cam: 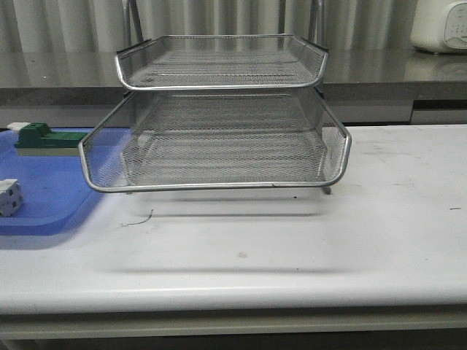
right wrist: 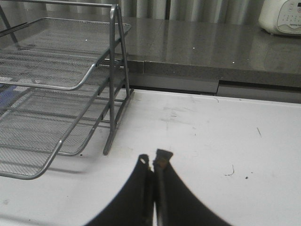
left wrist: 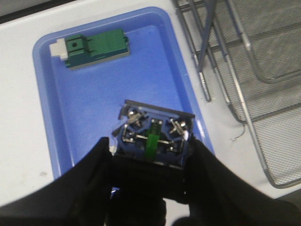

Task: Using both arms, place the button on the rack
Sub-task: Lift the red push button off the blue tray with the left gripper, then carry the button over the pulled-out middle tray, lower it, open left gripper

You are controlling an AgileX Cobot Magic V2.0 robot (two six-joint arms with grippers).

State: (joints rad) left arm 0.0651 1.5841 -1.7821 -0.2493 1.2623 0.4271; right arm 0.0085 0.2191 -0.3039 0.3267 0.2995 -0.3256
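In the left wrist view my left gripper (left wrist: 150,151) is shut on the button (left wrist: 155,135). Only the button's dark blue body shows, with metal contacts and a green strip facing the camera; its red cap is hidden. It hangs over the blue tray's near end. The silver wire-mesh rack (cam: 219,186) stands mid-table, and its edge (left wrist: 254,70) lies to one side of the held button. My right gripper (right wrist: 154,160) is shut and empty, high over the white table beside the rack's upright post (right wrist: 113,84). Neither gripper appears in the front view.
A flat blue tray (cam: 44,208) lies left of the rack, holding a green-and-beige block (cam: 44,138) and a white cube-like part (cam: 9,197). In the left wrist view the tray (left wrist: 84,108) shows the green block (left wrist: 94,47). A white appliance (cam: 441,25) sits on the rear counter.
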